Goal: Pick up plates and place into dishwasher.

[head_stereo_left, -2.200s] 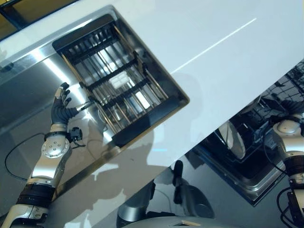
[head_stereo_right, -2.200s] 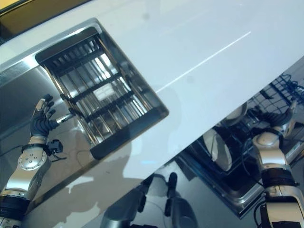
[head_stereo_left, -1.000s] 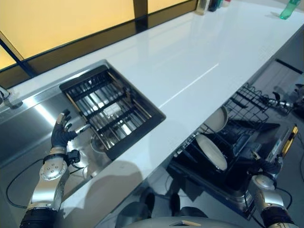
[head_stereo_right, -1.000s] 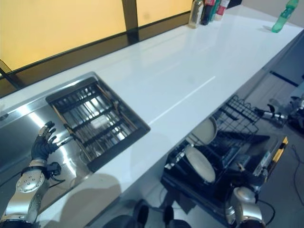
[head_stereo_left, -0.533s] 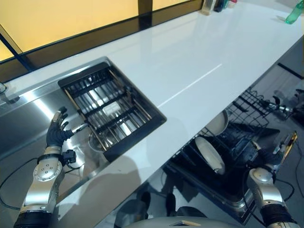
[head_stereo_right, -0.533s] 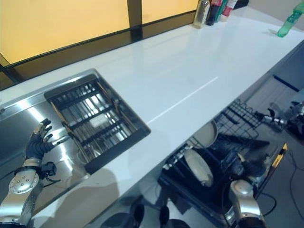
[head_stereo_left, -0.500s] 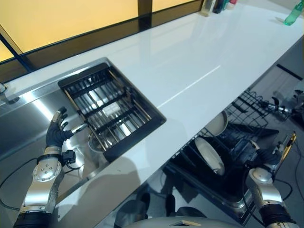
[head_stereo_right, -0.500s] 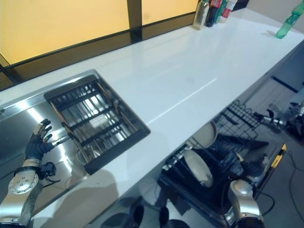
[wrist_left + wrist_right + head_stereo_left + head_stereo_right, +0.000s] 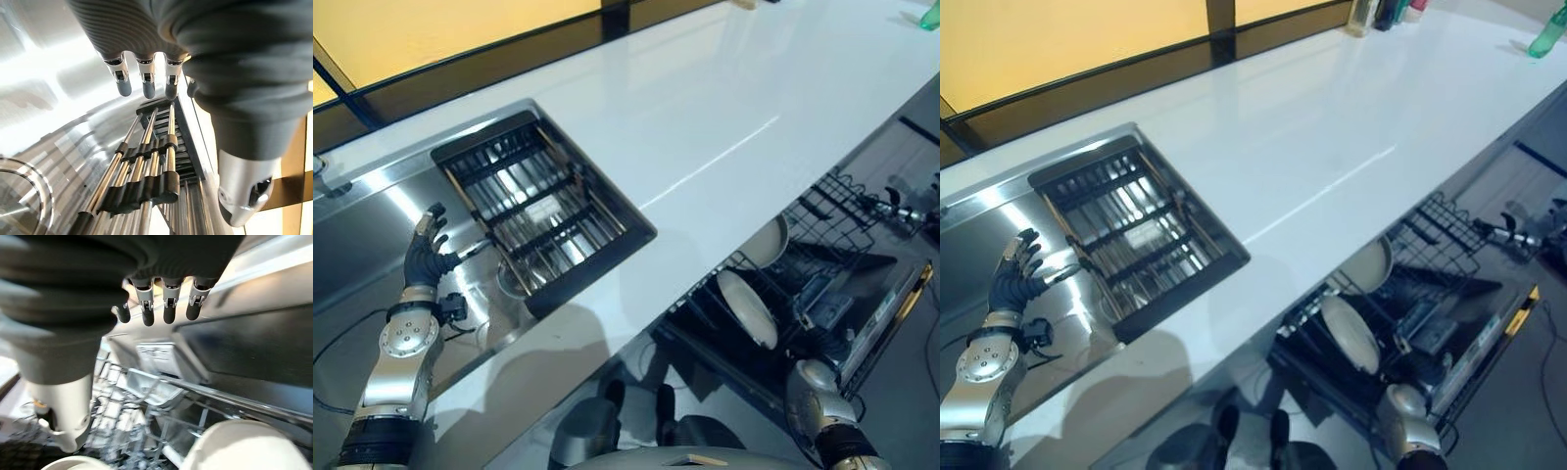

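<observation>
While the left hand [image 9: 423,257] is hanging over the steel sink [image 9: 372,230], its fingers [image 9: 144,73] are reaching out straight and relaxed, gripping nothing and touching nothing, with the thumb [image 9: 242,193] standing apart from them. It is hovering just beside the near-left edge of the black rack [image 9: 533,211] that is sitting in the sink's right part, and open steel is lying around it on the left and toward the near rim.

The right hand [image 9: 161,298] is showing in its wrist view with fingers [image 9: 168,308] extended and loose, holding nothing, pointing at the dishwasher [image 9: 842,323] interior. Two white plates [image 9: 747,308] are standing on edge in the lower basket [image 9: 1400,343], one behind the other, near the basket's left end, under the front edge of the white counter [image 9: 705,108]. The basket's right part is lying free of plates. The same basket's wire tines are standing behind them. Bottles [image 9: 1381,12] are standing at the counter's far edge, and a green one [image 9: 1543,34] near its far-right corner.
</observation>
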Controlling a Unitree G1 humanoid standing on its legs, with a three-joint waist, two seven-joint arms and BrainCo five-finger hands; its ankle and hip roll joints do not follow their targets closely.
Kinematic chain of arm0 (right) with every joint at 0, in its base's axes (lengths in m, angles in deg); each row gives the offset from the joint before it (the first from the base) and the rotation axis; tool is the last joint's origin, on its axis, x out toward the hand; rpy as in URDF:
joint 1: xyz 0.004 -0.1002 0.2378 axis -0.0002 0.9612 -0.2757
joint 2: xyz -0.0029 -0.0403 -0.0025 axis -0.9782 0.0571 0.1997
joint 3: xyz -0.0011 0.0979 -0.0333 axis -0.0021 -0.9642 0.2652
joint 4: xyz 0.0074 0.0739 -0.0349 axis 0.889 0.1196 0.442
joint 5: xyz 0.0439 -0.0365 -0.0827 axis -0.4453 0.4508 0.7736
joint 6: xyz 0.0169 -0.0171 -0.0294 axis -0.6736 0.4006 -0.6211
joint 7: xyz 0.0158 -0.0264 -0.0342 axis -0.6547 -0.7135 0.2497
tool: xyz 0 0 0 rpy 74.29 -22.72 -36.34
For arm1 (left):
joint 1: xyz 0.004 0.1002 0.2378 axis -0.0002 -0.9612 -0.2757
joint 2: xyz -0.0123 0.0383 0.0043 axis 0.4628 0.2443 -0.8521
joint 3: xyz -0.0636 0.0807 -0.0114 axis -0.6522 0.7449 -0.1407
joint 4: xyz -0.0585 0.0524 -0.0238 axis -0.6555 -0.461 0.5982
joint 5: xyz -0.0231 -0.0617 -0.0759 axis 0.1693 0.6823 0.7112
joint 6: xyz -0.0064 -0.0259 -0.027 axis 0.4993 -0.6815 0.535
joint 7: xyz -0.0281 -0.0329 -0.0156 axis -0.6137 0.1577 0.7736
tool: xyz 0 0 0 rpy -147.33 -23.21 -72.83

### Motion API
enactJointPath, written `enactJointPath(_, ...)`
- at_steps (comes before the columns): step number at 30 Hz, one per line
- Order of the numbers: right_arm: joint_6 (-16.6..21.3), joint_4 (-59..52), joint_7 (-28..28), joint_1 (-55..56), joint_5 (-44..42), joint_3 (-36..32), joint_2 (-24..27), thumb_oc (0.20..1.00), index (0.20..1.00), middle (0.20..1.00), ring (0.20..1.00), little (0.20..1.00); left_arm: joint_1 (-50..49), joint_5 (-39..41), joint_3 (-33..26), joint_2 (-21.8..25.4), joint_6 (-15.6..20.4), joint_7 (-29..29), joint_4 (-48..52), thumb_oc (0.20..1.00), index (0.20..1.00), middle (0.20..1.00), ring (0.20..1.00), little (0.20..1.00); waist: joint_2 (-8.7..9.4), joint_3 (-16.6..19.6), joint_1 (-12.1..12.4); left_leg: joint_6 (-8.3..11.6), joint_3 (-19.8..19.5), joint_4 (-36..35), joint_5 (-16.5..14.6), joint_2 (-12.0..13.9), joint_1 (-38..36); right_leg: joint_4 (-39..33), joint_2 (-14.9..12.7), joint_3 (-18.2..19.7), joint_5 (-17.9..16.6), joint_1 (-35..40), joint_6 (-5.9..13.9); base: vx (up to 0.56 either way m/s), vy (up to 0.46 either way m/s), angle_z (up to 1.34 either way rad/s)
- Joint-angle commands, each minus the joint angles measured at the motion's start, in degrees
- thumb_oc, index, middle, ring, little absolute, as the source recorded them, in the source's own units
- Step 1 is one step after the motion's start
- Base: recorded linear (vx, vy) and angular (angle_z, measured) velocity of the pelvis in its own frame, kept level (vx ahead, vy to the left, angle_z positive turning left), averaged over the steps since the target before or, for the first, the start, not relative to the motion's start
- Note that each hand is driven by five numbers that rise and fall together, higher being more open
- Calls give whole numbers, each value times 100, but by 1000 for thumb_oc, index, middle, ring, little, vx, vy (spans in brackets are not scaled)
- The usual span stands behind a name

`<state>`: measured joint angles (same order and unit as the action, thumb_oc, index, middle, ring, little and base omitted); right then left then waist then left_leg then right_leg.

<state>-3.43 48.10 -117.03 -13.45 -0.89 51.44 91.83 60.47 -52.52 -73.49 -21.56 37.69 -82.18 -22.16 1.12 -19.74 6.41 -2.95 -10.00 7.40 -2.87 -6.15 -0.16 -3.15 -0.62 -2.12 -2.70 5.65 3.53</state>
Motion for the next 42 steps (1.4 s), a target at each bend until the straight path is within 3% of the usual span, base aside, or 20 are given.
enactJointPath(1,505,-33,233,-167,-582,-129,-9,1000,1000,1000,1000,1000,-779,-28,672,-578,206,-106,-47,1000,1000,1000,1000,1000,-226,143,391,170,-377,-429,529,313,382,926,-155,-54,104,-662,322,32,8,1)
enactJointPath(10,994,597,1193,-741,-1723,-92,-36,1000,1000,1000,1000,1000,-221,230,1096,-404,406,-299,-214,1000,1000,1000,1000,1000,-448,-136,427,150,-535,-348,558,229,939,1032,-210,-66,107,-1186,345,-99,12,8)
enactJointPath(18,1076,1098,1338,-1631,-2513,-293,150,1000,1000,1000,1000,1000,474,382,1462,-376,471,-672,-328,1000,1000,1000,1000,1000,-652,-426,463,110,-592,-355,609,127,1410,986,-276,-121,64,-1572,299,-102,14,6)
enactJointPath(23,1069,1245,1408,-2199,-2552,-373,374,1000,1000,1000,1000,1000,714,444,1647,-438,492,-898,-222,1000,1000,1000,1000,1000,-789,-621,453,84,-612,-428,671,98,1567,896,-364,-198,-4,-1697,238,-81,34,-1)
enactJointPath(32,1162,583,1738,-2832,-2354,-154,658,1000,1000,1000,1000,1000,905,324,1785,-722,434,-1293,157,1000,1000,1000,1000,1000,-879,-974,387,23,-595,-427,762,30,1783,954,-507,-316,-81,-1978,142,-69,45,-9)
enactJointPath(37,929,94,1804,-3351,-1997,-69,834,1000,1000,1000,1000,1000,854,381,1852,-882,444,-1445,314,1000,1000,1000,1000,1000,-1007,-1005,376,-9,-547,-422,810,-15,1904,1050,-562,-280,-54,-2178,82,-40,97,-9)
enactJointPath(42,781,-109,2273,-3939,-1945,41,966,1000,1000,1000,1000,1000,808,506,1918,-977,601,-1467,279,1000,1000,1000,1000,1000,-1110,-1004,404,-32,-463,-381,846,-53,2014,1155,-624,-280,-14,-2343,36,-26,101,-5)
